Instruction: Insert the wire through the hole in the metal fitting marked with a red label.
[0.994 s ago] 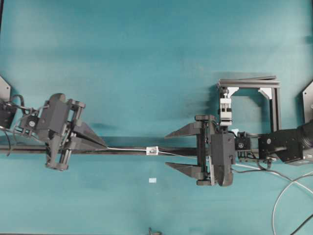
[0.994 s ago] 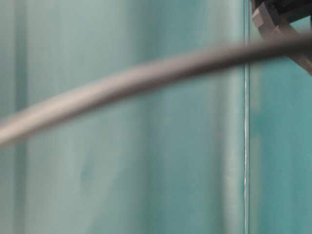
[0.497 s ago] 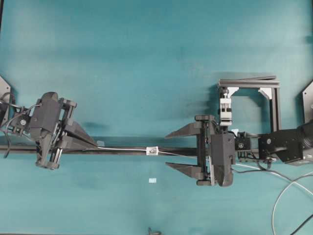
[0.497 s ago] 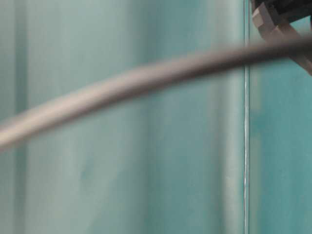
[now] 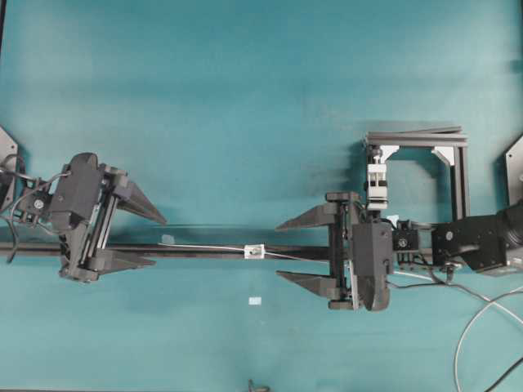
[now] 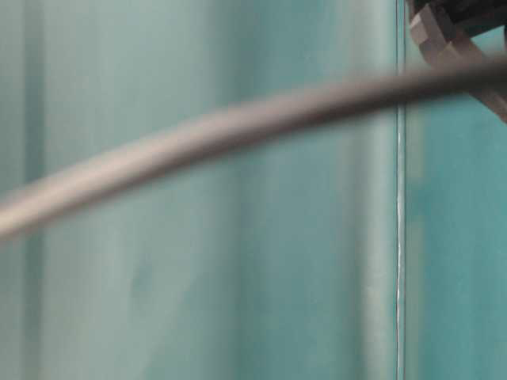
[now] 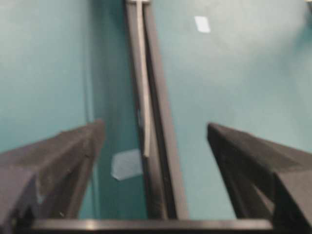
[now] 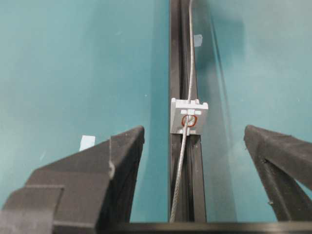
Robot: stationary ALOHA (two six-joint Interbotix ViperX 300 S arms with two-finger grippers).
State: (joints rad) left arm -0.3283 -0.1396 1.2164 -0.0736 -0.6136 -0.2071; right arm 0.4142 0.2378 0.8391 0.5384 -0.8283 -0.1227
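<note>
The wire [image 8: 189, 78] already runs through the hole [image 8: 189, 120] of the metal fitting [image 8: 188, 116], which sits on the dark rail [image 5: 204, 250] at the centre of the overhead view, so the threading looks done and only withdrawal seems left. The left claw [image 5: 149, 241] stands spread wide, gripping nothing, the wire's end lying free between its fingers. The right claw [image 5: 288, 249] is likewise spread, straddling the rail and touching nothing.
</note>
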